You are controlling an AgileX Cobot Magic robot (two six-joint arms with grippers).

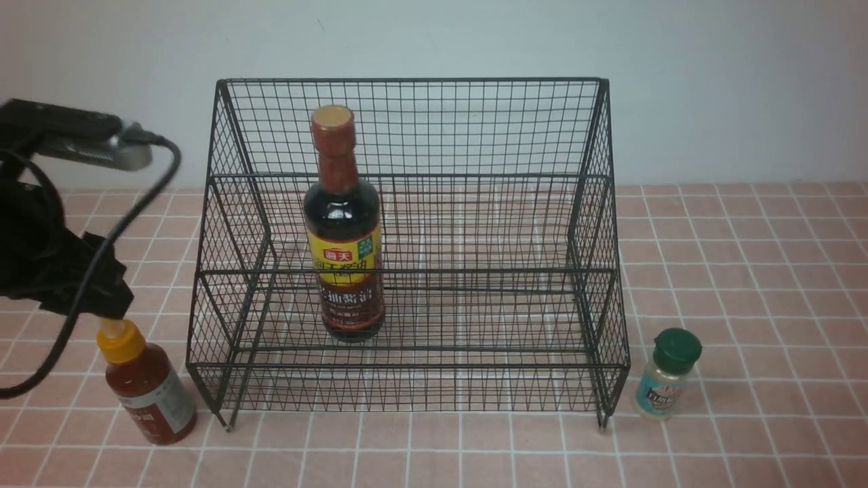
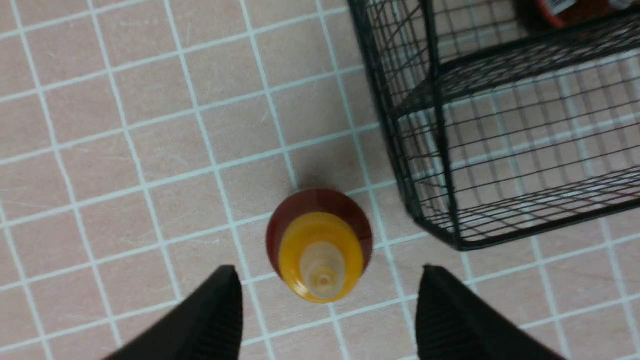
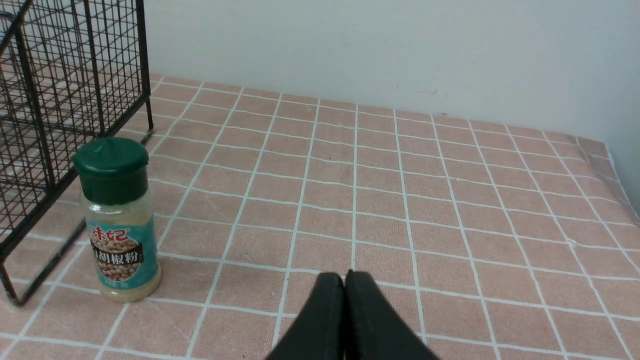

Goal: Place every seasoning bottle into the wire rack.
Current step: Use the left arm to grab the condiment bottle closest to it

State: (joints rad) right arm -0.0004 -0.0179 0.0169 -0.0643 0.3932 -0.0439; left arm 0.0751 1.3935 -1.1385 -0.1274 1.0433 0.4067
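Note:
The tall dark soy-sauce bottle [image 1: 344,224] stands upright inside the black wire rack [image 1: 407,271], left of its middle. The short red-sauce bottle [image 1: 146,383] with a yellow nozzle cap stands on the table at the rack's front left corner. My left gripper [image 2: 327,280] is open and hovers over it, jaws wide on either side of the cap [image 2: 320,257], not touching. The small shaker [image 1: 666,374] with a green lid stands at the rack's front right corner; it also shows in the right wrist view [image 3: 119,220]. My right gripper [image 3: 344,277] is shut and empty, out of the front view.
The table is covered by a pink tiled cloth [image 1: 746,271] with a pale wall behind. The rack's corner [image 2: 450,235] lies close to the red-sauce bottle. My left arm and its cable [image 1: 81,271] hang at the left edge.

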